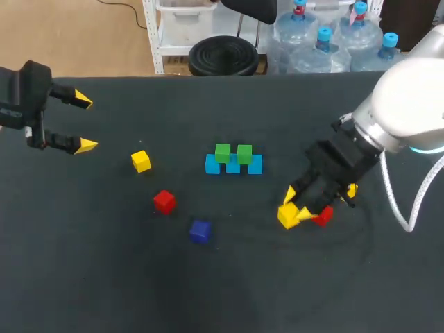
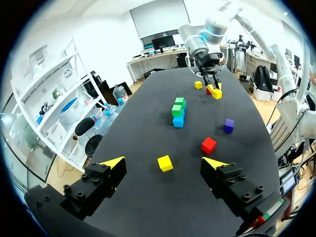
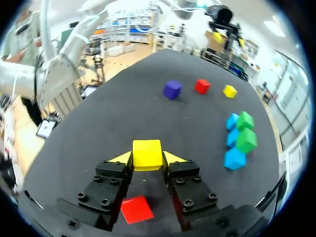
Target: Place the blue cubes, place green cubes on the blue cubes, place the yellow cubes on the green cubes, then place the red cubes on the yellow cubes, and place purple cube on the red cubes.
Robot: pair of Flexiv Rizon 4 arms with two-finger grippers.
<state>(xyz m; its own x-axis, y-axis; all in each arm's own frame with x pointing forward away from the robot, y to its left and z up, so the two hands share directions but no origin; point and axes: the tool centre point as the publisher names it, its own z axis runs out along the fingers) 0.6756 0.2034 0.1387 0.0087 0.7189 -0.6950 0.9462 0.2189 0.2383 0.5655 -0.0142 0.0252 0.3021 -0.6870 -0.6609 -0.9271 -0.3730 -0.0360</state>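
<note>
Right claw (image 3: 147, 157) pinches a yellow cube (image 3: 147, 152); an off-centre release could tip it off the green cubes (image 3: 245, 121). Left claw (image 1: 84, 123) spread.

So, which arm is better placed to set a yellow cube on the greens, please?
Right: the right end effector holds a yellow cube; the left end effector is open and empty.

My right arm (image 1: 409, 90) was white, blue-ringed, with white cable (image 1: 392, 198). My left gripper (image 1: 84, 123), right gripper (image 3: 147, 158) were black, socket-screwed, yellow-tipped.
</note>
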